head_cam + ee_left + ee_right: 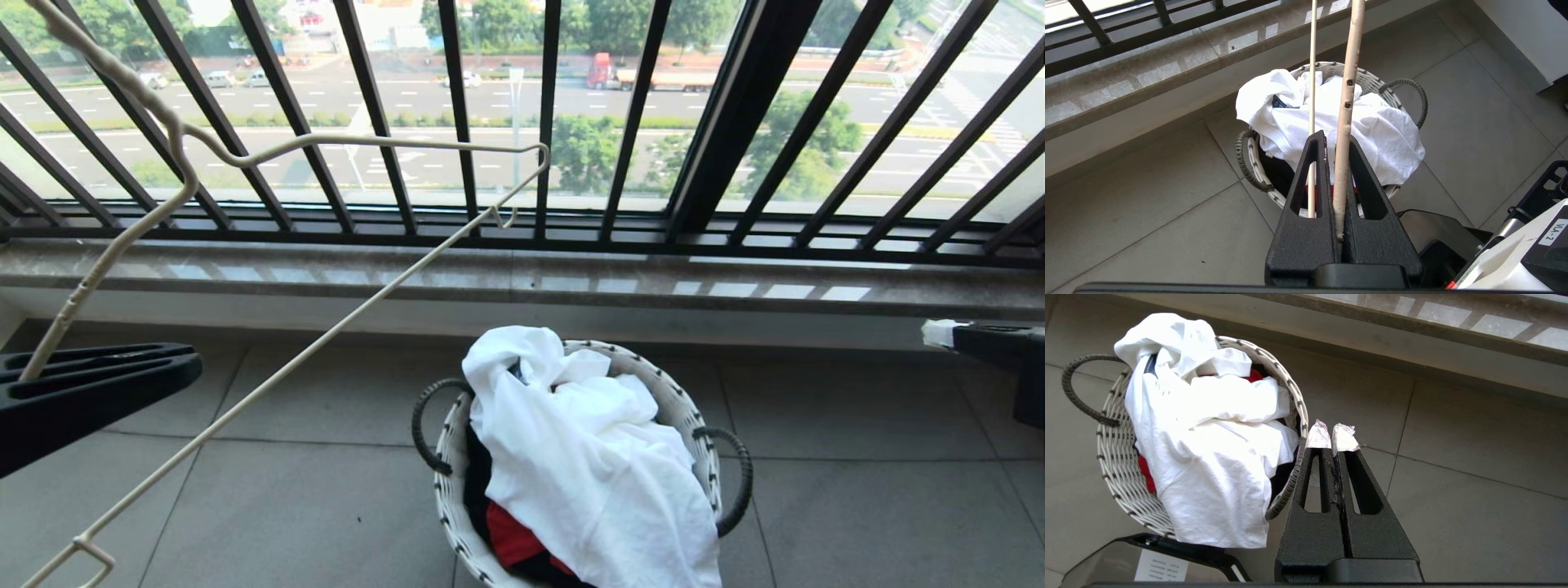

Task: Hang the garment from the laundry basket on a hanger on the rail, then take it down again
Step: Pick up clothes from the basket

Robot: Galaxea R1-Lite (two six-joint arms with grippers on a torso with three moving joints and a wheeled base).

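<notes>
The left gripper (1340,139), raised to the left of the laundry basket (678,400), clamps the hanger (343,143); the right gripper (1333,437) is closed, empty; a label reads "VLA-2" (1556,231).

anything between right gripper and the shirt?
Only the basket wall and bare floor tile. In the right wrist view, the shut right gripper sits beside the rim; the shirt drapes inside and over it.

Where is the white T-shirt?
In the head view, the T-shirt is heaped in the basket on the floor, low centre, spilling over its front rim, below the windowsill.
</notes>
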